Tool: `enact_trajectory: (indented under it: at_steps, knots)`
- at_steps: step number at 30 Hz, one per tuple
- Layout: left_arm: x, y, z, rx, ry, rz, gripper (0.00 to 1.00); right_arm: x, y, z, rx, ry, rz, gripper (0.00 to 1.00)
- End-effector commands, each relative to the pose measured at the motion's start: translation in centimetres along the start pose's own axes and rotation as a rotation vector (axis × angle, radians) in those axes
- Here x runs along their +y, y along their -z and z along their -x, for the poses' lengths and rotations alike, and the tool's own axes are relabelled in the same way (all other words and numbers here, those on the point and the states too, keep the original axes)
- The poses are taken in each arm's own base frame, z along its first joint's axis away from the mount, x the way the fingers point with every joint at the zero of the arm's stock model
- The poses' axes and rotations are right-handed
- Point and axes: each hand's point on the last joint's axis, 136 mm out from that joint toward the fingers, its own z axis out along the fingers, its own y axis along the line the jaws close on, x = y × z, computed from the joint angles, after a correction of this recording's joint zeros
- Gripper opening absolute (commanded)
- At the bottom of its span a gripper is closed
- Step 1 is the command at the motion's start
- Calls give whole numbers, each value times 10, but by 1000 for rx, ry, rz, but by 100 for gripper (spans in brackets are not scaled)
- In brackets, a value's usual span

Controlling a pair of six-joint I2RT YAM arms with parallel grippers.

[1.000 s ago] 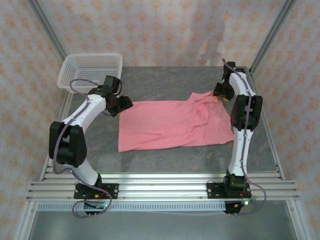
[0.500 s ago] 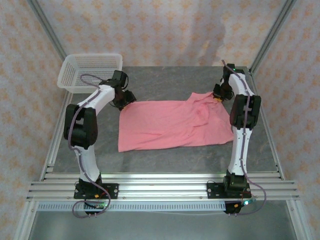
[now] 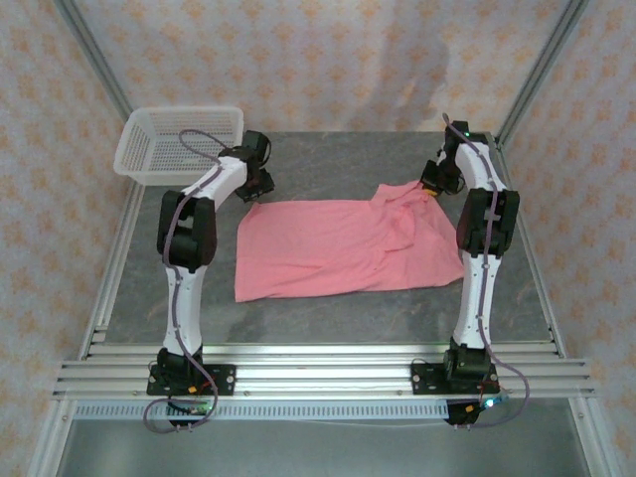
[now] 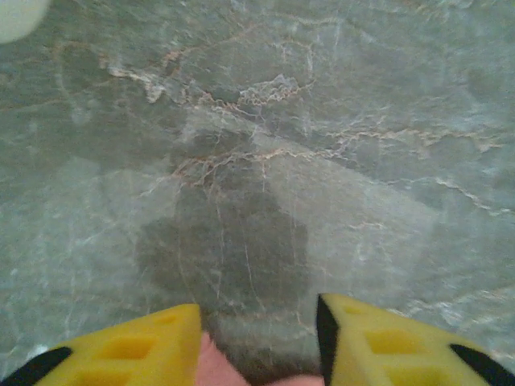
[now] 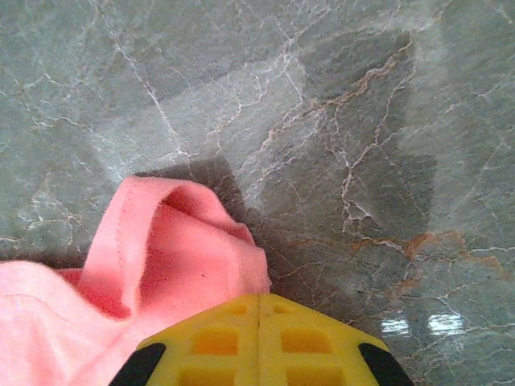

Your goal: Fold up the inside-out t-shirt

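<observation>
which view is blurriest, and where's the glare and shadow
Left wrist view: softest focus, a dark shadow blotch on the table ahead of the left tool. Right wrist view: sharper, two glare spots on the table at lower right, shadow behind the t-shirt fold. Top external view: even light, faint shadow on the back wall.

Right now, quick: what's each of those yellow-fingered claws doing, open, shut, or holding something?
Left gripper: open, edge of the salmon-pink cotton t-shirt between its jaws.
Right gripper: shut, apparently pinching the t-shirt's far corner.
</observation>
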Motion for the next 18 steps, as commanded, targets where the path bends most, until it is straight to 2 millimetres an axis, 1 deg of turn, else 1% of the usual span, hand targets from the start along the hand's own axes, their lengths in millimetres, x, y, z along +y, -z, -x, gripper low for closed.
enact_trajectory:
  at_steps: [1,3,5,8,13,18]
  knots:
    - [6,-1,-17,91,-103,52,34,5,30,11,-60,-13,-9,0]
    - [6,-4,-26,126,-124,35,29,-1,30,13,-60,-28,-32,0]
    - [8,-4,-34,150,-139,25,28,-4,29,14,-60,-42,-42,0]
    - [17,1,-38,154,-148,27,29,-8,29,16,-63,-56,-46,0]
    - [23,14,-40,135,-177,-1,31,-9,27,16,-58,-66,-41,0]
    - [34,13,-46,147,-207,42,32,-10,25,16,-54,-76,-33,0]
